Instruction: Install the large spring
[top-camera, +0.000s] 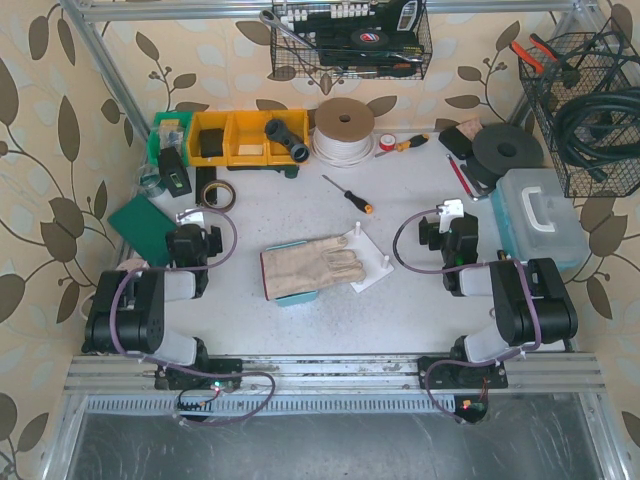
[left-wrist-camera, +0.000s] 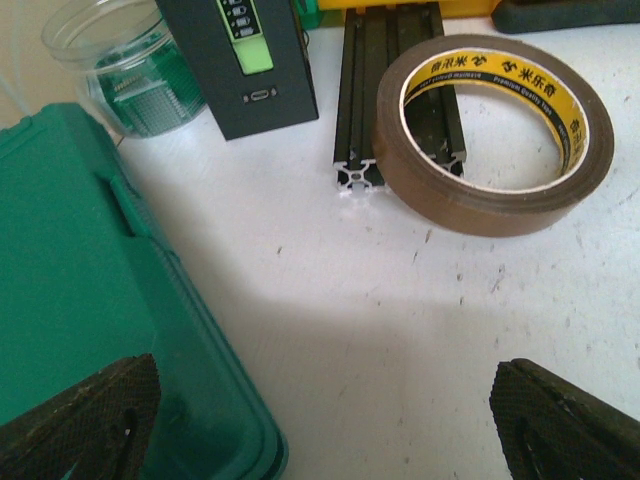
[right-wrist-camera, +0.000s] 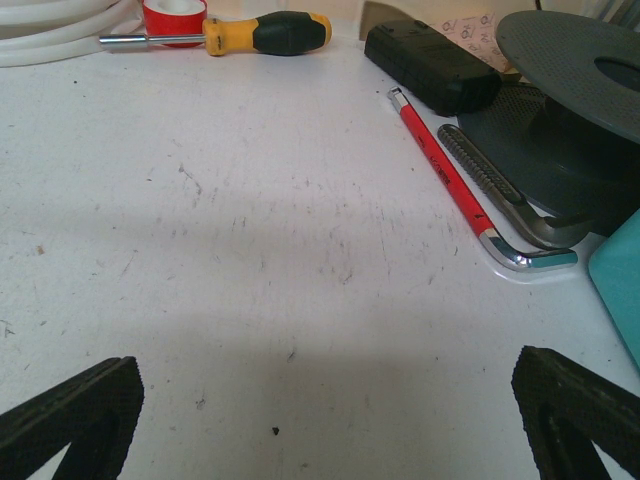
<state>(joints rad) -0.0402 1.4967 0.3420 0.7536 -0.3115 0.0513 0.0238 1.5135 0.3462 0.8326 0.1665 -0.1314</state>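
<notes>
I cannot make out the large spring in any view. A small white plate with upright pegs (top-camera: 372, 260) lies mid-table, beside a tan work glove (top-camera: 312, 268). My left gripper (top-camera: 193, 222) hovers low at the left with its jaws wide open and nothing between them; its dark pads (left-wrist-camera: 85, 415) frame bare table next to a green case (left-wrist-camera: 70, 290). At the right, the right gripper (top-camera: 450, 214) is open too, and its pads (right-wrist-camera: 575, 405) frame only bare white table.
Brown tape roll (left-wrist-camera: 495, 135), a black aluminium rail (left-wrist-camera: 390, 90) and a black box (left-wrist-camera: 240, 60) lie ahead of the left gripper. A red-handled hex key (right-wrist-camera: 445, 170), a black reel (right-wrist-camera: 570, 110) and a yellow screwdriver (right-wrist-camera: 260, 33) lie ahead of the right. Teal toolbox (top-camera: 540, 215) at right.
</notes>
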